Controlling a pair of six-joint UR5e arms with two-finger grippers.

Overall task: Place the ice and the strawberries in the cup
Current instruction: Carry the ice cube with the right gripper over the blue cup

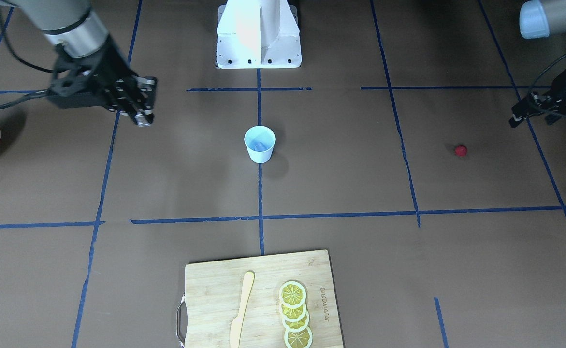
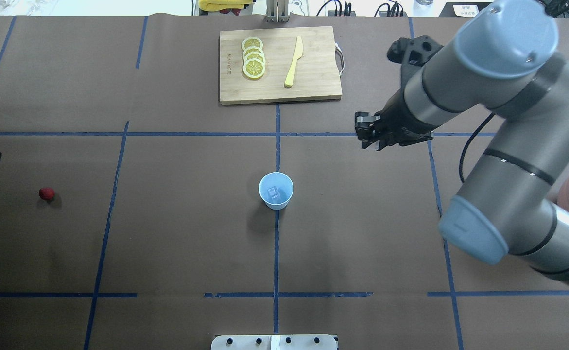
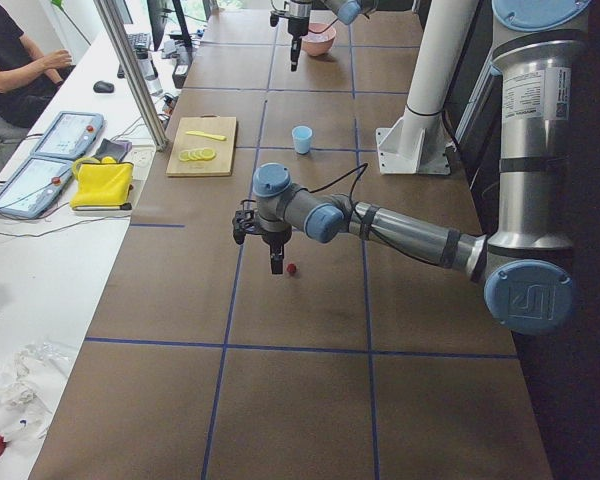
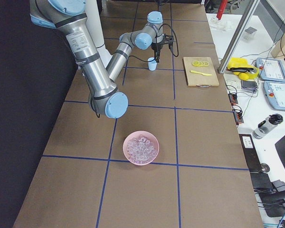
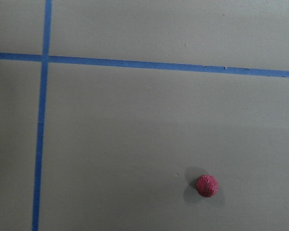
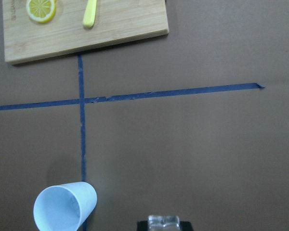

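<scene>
The pale blue cup stands upright at the table's middle with one clear ice cube inside. My right gripper hovers beyond and to the right of the cup, shut on a small clear ice cube; the cup shows at the lower left of the right wrist view. The tiny red strawberry lies on the table far left. My left gripper hovers near it, apart from it, and looks open and empty. The berry shows low right in the left wrist view.
A pink bowl of ice cubes sits at the robot's right end of the table. A wooden cutting board with lemon slices and a yellow knife lies at the far side. Blue tape lines cross the brown table.
</scene>
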